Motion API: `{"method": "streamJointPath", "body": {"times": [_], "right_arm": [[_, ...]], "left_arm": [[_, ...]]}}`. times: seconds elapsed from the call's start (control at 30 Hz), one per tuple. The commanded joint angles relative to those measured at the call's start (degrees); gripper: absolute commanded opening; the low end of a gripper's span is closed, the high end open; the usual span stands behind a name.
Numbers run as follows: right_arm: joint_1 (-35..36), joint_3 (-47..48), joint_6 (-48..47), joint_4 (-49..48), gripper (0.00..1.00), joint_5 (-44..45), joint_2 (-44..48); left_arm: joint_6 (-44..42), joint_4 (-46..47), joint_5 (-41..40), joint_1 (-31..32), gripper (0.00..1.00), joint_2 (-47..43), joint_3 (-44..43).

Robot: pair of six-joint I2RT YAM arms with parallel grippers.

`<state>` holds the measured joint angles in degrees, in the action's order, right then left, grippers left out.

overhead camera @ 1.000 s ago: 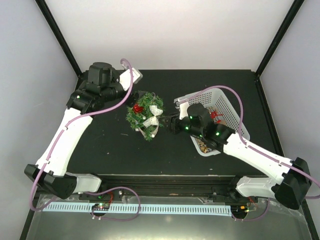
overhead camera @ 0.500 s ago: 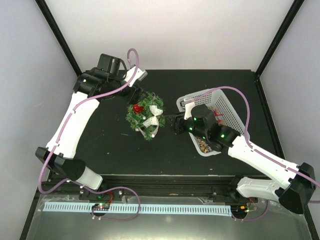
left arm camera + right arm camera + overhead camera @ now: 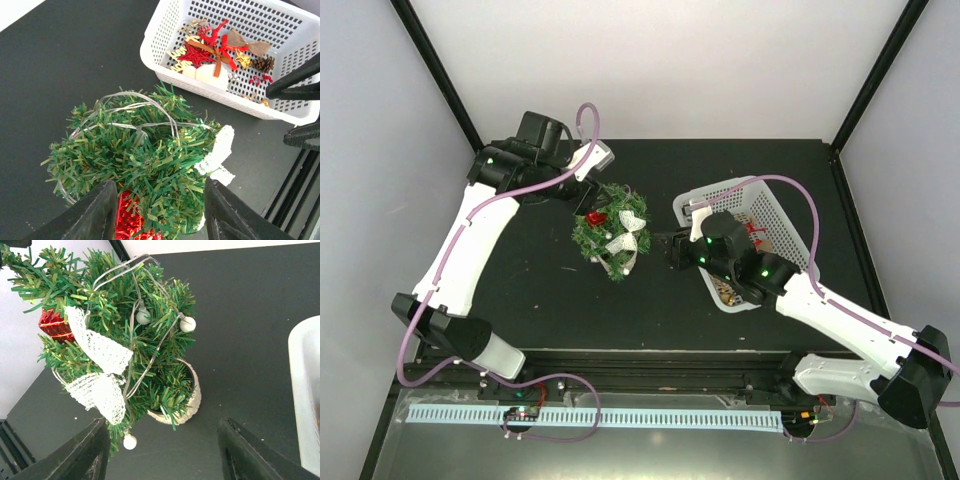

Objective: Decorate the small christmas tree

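— Where's the tree [image 3: 612,232]?
— Mid-table [image 3: 520,290], beside the basket [image 3: 775,205].
— Grippers?
— Left gripper [image 3: 160,182]: fingers apart, straddling its foliage by the red ornament [image 3: 129,222]. Right gripper [image 3: 162,422]: apart, empty, facing it.

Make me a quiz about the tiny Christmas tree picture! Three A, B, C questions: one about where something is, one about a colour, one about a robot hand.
1. Where does the white basket stand? A) on the right arm's side of the small christmas tree B) on the other side of it C) on top of it
2. What colour is the shiny ornament on the tree? A) blue B) red C) gold
3. How is the right hand? A) squeezing something B) shut tight, empty C) open, holding nothing

Answers: 1 A, the basket sits under the right arm, beside the tree. 2 B, it glints red among green needles. 3 C, its fingers stand wide apart with nothing between them.
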<state>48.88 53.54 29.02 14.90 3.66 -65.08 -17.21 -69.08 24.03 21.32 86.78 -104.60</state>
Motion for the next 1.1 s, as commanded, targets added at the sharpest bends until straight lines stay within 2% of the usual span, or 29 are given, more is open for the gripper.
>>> {"method": "streamJointPath", "body": {"times": [0.0,0.13,0.3,0.4,0.5,0.73,1.07], "right_arm": [[0.2,-0.6,-0.3,-0.2,0.61,1.6,1.3],[0.2,-0.6,-0.6,-0.1,0.61,2.0,1.4],[0.1,-0.7,-0.9,-0.1,0.61,2.7,1.7],[0.1,-0.8,-1.0,0.1,0.6,2.9,2.0],[0.1,-1.1,-1.2,0.1,0.6,3.6,2.3],[-0.3,-1.7,-1.6,0.0,0.6,4.3,2.6],[-0.6,-2.1,-2.9,0.3,0.6,5.4,3.0]], "left_arm": [[-0.9,-2.3,1.3,-0.1,0.47,1.3,-0.3],[-1.0,-2.4,1.3,-0.1,0.41,2.3,-0.2],[-1.3,-2.4,2.1,-0.1,0.25,3.1,-0.5],[-1.8,-2.2,1.8,-0.1,0.11,3.3,-0.8],[-2.3,-2.5,1.7,-0.1,0.02,3.7,-1.4],[-6.2,-1.7,2.3,-0.1,0.02,3.6,-1.8],[-15.1,4.8,3.0,-0.1,0.01,-0.4,-0.9]]}}
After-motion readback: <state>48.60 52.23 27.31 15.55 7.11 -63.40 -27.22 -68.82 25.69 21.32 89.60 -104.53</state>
